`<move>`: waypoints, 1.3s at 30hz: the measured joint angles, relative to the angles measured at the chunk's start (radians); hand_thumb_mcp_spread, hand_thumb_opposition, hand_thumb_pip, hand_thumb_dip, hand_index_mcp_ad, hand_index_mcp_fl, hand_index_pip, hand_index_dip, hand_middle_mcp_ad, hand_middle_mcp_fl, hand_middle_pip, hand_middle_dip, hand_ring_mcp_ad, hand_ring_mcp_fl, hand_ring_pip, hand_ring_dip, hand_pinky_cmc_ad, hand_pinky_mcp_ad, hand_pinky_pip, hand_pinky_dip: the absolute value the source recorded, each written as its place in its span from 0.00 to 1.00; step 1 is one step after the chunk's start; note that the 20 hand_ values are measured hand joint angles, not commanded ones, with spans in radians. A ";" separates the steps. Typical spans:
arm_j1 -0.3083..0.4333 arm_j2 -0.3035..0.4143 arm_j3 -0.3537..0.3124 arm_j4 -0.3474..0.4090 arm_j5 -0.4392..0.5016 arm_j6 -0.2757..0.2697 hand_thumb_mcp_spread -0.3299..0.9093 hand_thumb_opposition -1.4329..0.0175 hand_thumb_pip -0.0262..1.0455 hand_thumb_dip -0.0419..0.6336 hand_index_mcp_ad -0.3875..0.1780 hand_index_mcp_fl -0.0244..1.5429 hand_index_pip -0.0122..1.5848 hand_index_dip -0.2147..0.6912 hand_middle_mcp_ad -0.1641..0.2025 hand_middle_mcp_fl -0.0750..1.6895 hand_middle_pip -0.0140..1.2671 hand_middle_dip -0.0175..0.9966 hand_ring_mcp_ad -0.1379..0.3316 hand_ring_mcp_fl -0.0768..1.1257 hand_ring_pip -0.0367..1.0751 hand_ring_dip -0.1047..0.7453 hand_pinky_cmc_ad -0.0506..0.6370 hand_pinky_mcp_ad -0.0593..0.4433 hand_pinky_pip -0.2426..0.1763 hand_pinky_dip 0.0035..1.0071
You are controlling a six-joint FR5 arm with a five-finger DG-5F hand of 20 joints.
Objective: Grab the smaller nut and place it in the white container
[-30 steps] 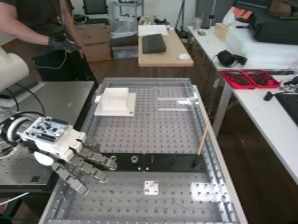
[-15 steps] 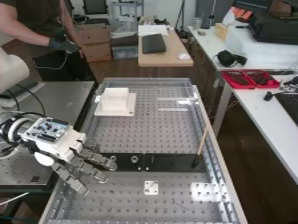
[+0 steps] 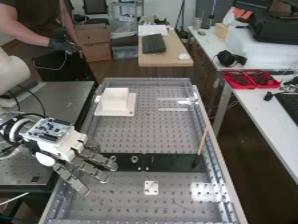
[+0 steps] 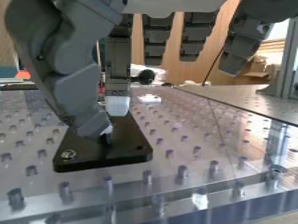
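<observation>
- Smaller nut [image 4: 106,130] at the black bar [image 4: 126,156], undelivered.
- Hand [image 3: 58,146] positioned there; cannot tell whether it is clamped on the nut.
- Remaining: lift, transfer, place in white container [image 3: 115,103].

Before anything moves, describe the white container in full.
The white container is plain, matte-looking white, perhaps plastic: a raised, boxy body on a wider, flat, roughly square base with a small dark dot near one corner. I cannot tell how its top is shaped. It sits upright on the perforated bench, toward the far left end. The hand is clear of it.
</observation>
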 joint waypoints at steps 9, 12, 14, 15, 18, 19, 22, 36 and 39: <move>0.002 0.000 -0.006 0.007 0.000 -0.027 0.57 0.40 0.70 0.45 0.41 0.04 0.94 0.64 0.47 0.05 0.11 0.22 0.54 0.06 0.11 0.21 0.62 0.69 0.43 0.13; 0.005 -0.001 -0.007 0.006 0.002 -0.029 0.57 0.40 0.70 0.45 0.41 0.04 0.94 0.64 0.47 0.05 0.11 0.22 0.54 0.06 0.11 0.21 0.62 0.69 0.44 0.13; 0.006 -0.003 -0.006 0.005 0.005 -0.031 0.57 0.40 0.66 0.45 0.41 0.04 0.94 0.64 0.47 0.05 0.11 0.22 0.54 0.06 0.11 0.21 0.62 0.70 0.43 0.13; 0.006 -0.003 -0.006 0.004 0.006 -0.031 0.57 0.40 0.66 0.45 0.41 0.04 0.94 0.64 0.47 0.05 0.11 0.22 0.54 0.06 0.11 0.21 0.62 0.69 0.44 0.13; 0.007 -0.008 -0.004 -0.001 0.009 -0.035 0.56 0.40 0.66 0.45 0.41 0.04 0.94 0.64 0.48 0.05 0.11 0.22 0.54 0.06 0.10 0.22 0.61 0.70 0.44 0.13; 0.007 -0.009 -0.004 0.000 0.010 -0.036 0.56 0.40 0.66 0.45 0.40 0.04 0.94 0.64 0.47 0.05 0.11 0.22 0.54 0.06 0.10 0.22 0.61 0.69 0.44 0.13; 0.007 -0.011 -0.005 0.005 0.011 -0.040 0.56 0.40 0.66 0.45 0.40 0.04 0.94 0.64 0.46 0.05 0.11 0.22 0.54 0.07 0.10 0.22 0.61 0.69 0.43 0.13; 0.006 -0.018 -0.001 0.016 0.004 -0.039 0.58 0.40 0.65 0.45 0.40 0.05 0.94 0.64 0.47 0.05 0.11 0.22 0.54 0.06 0.10 0.22 0.60 0.68 0.47 0.13; 0.005 -0.017 0.002 0.013 0.000 -0.042 0.58 0.40 0.65 0.45 0.41 0.06 0.94 0.64 0.47 0.05 0.11 0.22 0.54 0.06 0.10 0.22 0.60 0.68 0.47 0.13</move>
